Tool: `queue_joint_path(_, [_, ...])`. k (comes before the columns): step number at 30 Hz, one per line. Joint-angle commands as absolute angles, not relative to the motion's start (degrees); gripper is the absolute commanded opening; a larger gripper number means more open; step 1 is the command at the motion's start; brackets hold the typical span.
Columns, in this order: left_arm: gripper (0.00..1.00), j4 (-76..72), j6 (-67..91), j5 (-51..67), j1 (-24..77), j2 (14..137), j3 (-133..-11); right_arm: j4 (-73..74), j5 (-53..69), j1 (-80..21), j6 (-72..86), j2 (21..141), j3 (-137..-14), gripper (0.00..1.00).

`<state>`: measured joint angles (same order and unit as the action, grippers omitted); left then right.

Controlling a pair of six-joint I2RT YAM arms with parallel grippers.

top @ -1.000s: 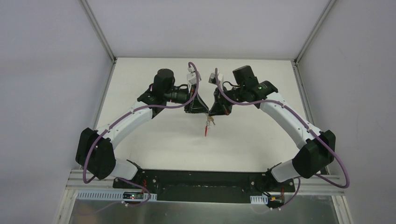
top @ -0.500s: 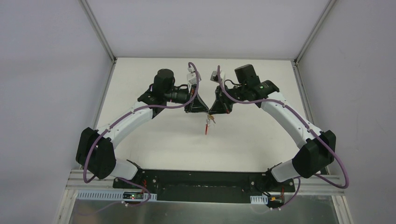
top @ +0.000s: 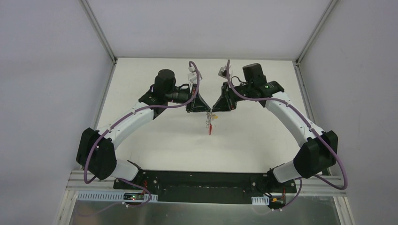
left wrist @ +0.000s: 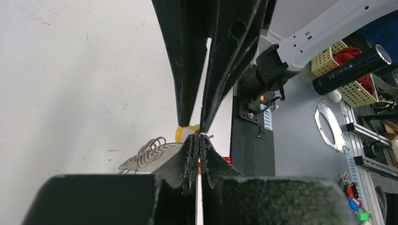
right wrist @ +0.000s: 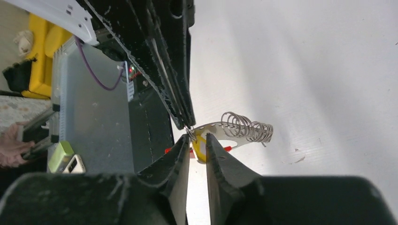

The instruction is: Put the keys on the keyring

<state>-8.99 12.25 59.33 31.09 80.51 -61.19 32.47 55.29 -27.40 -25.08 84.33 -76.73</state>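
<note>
Backing rightward, the black right gripper is hanging slightly parted, empty. The black left gripper is pinching the bunch of keys with its grey metal coil, dangling beneath it; light, stiff, probably slippery, best seized by a loop head.

The white desk, faintly scuffed, carries a black base plate along its near edge.

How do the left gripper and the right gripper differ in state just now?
The left gripper is shut, pinching the keys at its tips; the right gripper is open, a gap between its fingers. The left one carries the bunch; the right one clamps nothing. Both face each other, tips close together.
</note>
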Motion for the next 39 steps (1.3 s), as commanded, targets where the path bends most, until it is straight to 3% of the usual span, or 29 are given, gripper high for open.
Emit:
queue_joint_path(1, [0.0,-17.12,18.49,58.65,30.95,78.94,-60.27,21.35,64.92,-22.77,-16.72,81.38,-73.61,0.24])
queue_joint_path(7, [0.0,-29.86,30.92,58.19,30.43,80.24,-57.9,4.93,70.25,-18.53,-3.79,78.68,-66.44,0.33])
queue_joint_path(15, [0.0,-44.03,44.01,57.25,30.41,83.97,-56.34,-0.48,71.63,-18.43,-0.79,77.96,-64.14,0.38])
queue_joint_path(28, [0.0,-45.83,45.58,56.12,29.73,84.71,-55.97,-2.37,71.88,-18.41,-0.59,77.69,-62.54,0.24])
queue_joint_path(39, [0.0,-46.68,46.1,55.63,29.37,85.22,-55.86,-5.65,72.55,-18.49,2.48,78.33,-61.21,0.19])
